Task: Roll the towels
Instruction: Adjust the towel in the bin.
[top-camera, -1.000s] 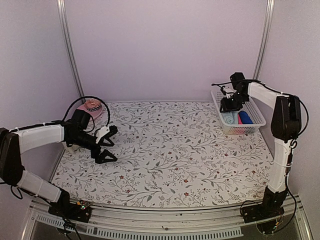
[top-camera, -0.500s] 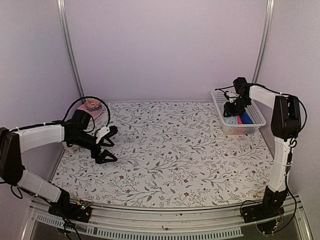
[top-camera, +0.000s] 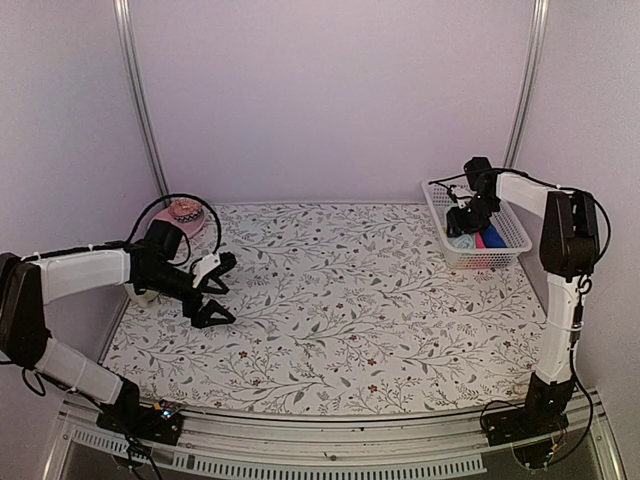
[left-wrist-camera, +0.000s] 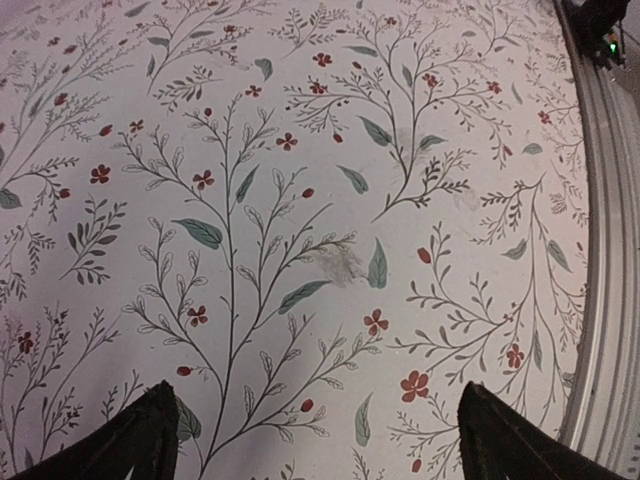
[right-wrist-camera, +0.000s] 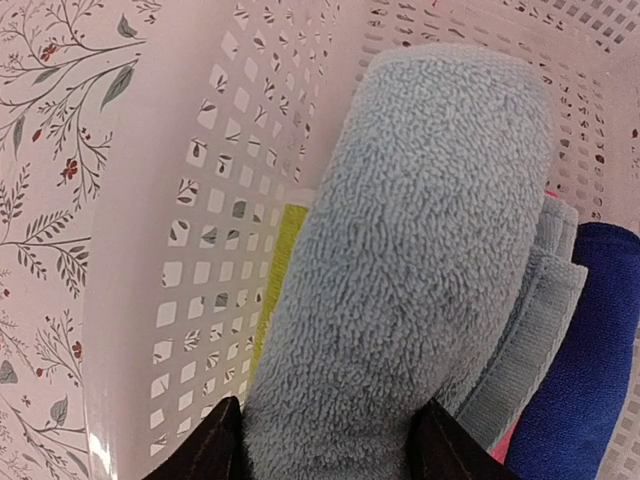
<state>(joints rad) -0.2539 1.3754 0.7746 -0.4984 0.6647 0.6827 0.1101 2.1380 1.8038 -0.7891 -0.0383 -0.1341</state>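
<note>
Several towels lay in the white basket (right-wrist-camera: 200, 250), among them the pale towel (right-wrist-camera: 400, 260), rolled up, and the dark blue towel (right-wrist-camera: 580, 350) beside it. Putting away seemed the step in hand. The right claw (right-wrist-camera: 325, 440) sat half open around the pale towel, touching both sides; whether it squeezed, I could not tell. Next it should let go and lift up. The left claw (left-wrist-camera: 320, 440) hung wide open, empty.

Light was diffuse and even, pink-violet cast on walls (top-camera: 330, 90); shadows were faint and soft-edged; top view was sharp, corner posts (top-camera: 137, 100) splayed by wide-angle distortion; wrist views were crisp, aqua towel (right-wrist-camera: 420, 250) pile fully resolved.
</note>
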